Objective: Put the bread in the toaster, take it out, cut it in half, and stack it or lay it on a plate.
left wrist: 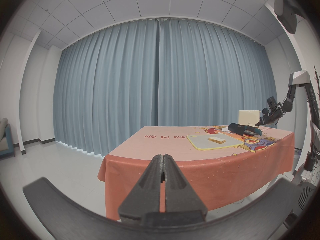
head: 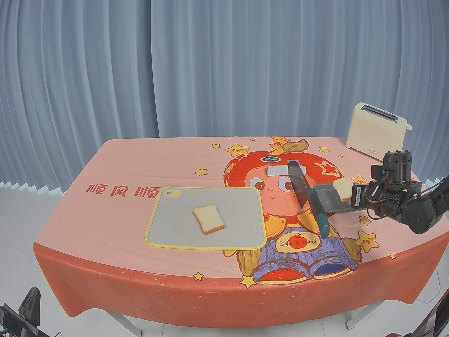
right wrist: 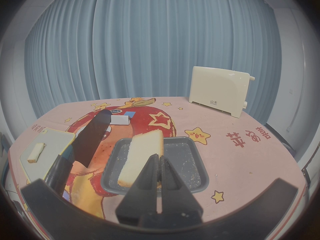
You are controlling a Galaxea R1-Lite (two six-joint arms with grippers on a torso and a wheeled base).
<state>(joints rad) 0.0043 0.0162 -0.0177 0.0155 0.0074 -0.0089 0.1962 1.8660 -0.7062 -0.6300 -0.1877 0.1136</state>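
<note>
Low at the far left, off the table (head: 121,174), the left gripper (left wrist: 162,159) is hanging with its fingers pressed together on nothing. Further right, a grey cutting board (head: 177,221) is lying flat, carrying one piece of bread (head: 209,219) near its middle. A dark knife (head: 308,202) with a teal handle is resting between the board and a grey tray (head: 327,200), just beside the tray. Over that tray the right gripper (right wrist: 157,157) is holding a second bread piece (right wrist: 141,157) on edge, with its fingers seemingly clamped tight on the lower crust. A cream toaster (head: 376,131) is standing at the far right corner, well apart from the rest.

Judging by the two pieces, the cutting looks done and the plating step is under way. Next, the right gripper is probably going to need to lower the piece flat, let go, then fetch the one on the board.
</note>
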